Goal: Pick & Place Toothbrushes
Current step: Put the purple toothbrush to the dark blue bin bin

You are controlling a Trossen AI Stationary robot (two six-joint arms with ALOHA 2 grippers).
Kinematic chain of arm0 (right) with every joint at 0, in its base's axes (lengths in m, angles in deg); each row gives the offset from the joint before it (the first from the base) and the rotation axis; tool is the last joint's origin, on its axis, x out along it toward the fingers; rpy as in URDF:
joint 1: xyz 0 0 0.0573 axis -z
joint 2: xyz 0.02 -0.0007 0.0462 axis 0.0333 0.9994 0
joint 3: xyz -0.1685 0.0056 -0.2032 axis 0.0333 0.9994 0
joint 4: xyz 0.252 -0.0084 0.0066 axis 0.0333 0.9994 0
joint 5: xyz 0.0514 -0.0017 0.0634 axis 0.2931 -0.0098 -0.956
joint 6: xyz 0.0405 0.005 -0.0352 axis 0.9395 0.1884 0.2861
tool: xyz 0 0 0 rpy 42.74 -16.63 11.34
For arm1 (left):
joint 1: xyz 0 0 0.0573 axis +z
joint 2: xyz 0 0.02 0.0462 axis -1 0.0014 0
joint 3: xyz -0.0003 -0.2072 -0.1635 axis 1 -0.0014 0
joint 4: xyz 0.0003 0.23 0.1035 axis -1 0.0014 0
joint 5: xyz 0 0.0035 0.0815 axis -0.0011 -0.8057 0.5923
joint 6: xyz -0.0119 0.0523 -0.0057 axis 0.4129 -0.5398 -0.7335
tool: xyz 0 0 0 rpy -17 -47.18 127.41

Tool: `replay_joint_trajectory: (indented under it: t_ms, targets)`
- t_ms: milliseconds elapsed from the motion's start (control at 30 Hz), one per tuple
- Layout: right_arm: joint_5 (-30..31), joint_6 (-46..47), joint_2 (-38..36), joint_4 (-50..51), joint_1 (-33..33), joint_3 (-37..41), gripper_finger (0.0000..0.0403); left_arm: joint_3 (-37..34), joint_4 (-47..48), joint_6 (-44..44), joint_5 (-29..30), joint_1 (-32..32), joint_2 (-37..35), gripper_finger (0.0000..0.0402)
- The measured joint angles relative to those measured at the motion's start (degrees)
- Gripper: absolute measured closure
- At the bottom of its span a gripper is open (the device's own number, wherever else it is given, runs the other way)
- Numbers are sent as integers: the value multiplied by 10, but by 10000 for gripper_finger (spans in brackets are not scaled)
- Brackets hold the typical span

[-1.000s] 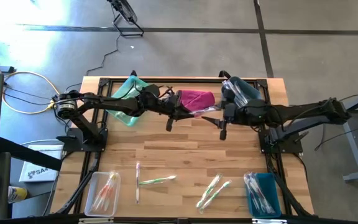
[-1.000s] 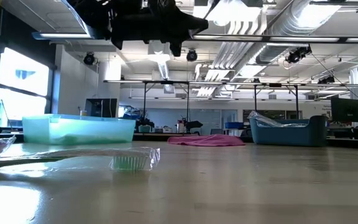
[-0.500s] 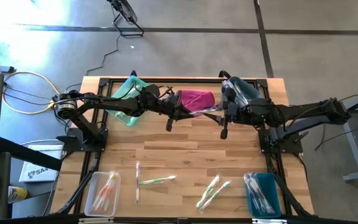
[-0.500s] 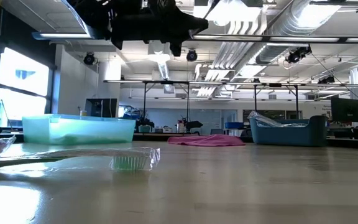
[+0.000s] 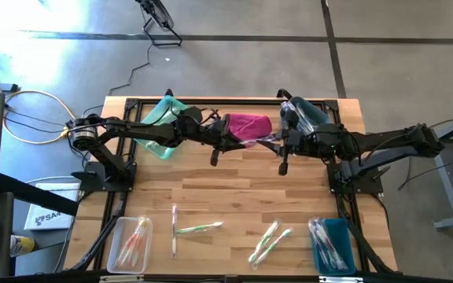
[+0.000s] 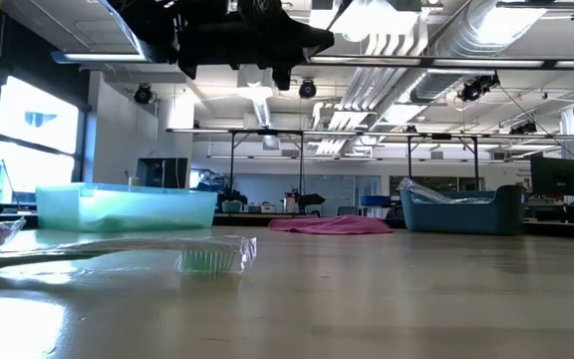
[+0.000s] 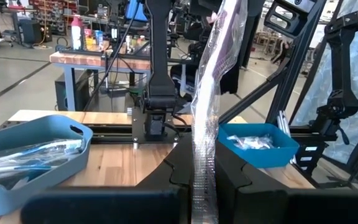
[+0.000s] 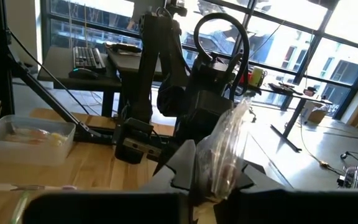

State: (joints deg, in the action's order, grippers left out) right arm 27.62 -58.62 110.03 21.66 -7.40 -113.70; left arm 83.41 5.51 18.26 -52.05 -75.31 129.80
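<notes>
Handle colour inside the clear wrapper (image 7: 205, 134) between both pincers, and loose toothbrushes' (image 5: 197, 228) wrapper detail, indiscernible.

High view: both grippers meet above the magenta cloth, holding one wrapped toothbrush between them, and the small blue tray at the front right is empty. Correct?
Not quite. The high view shows the blue tray already holds several wrapped toothbrushes. The rest stands: left gripper and right gripper share one wrapped toothbrush by the magenta cloth.

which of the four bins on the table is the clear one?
The clear bin at the near left corner, holding pink toothbrushes. The blue tray at near right, the green bin and the blue bin are opaque.
</notes>
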Motion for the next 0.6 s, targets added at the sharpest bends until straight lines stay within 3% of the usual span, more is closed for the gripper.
replay_joint_trajectory:
  t_ms: [233,600]
  targets:
    - [-2,-1,0,3,0,0,389,0,2,4,3,0,0,344]
    - [-1,-1,0,6,0,0,389,0,19,4,3,0,0,217]
